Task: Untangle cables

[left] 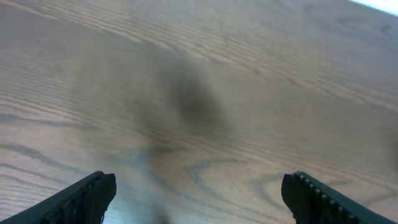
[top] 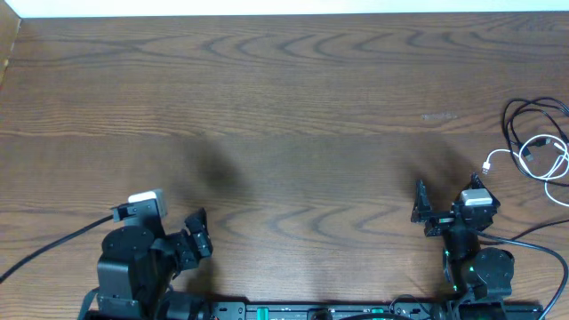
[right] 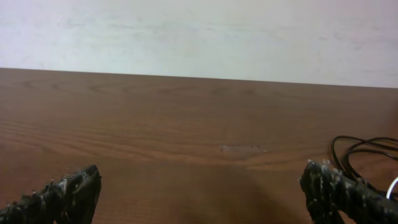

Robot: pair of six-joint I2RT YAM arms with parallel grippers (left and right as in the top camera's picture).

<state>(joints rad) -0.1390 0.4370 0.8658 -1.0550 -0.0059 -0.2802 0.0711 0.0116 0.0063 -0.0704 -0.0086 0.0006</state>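
Observation:
The black cable (top: 524, 120) and the white cable (top: 547, 158) lie looped together at the table's far right edge, with white plug ends pointing left. My right gripper (top: 449, 203) is open and empty, to the left of the cables and nearer the front edge, not touching them. In the right wrist view its jaws (right: 199, 190) are wide apart; the black cable (right: 359, 149) curves behind the right finger, and a sliver of the white cable (right: 394, 185) shows at the edge. My left gripper (top: 178, 229) is open and empty at the front left, its jaws (left: 199, 196) over bare wood.
The wooden table (top: 284, 98) runs back to a pale wall. The arm bases stand along the front edge. A thick black wire (top: 53, 242) fixed to the left arm trails off to the left.

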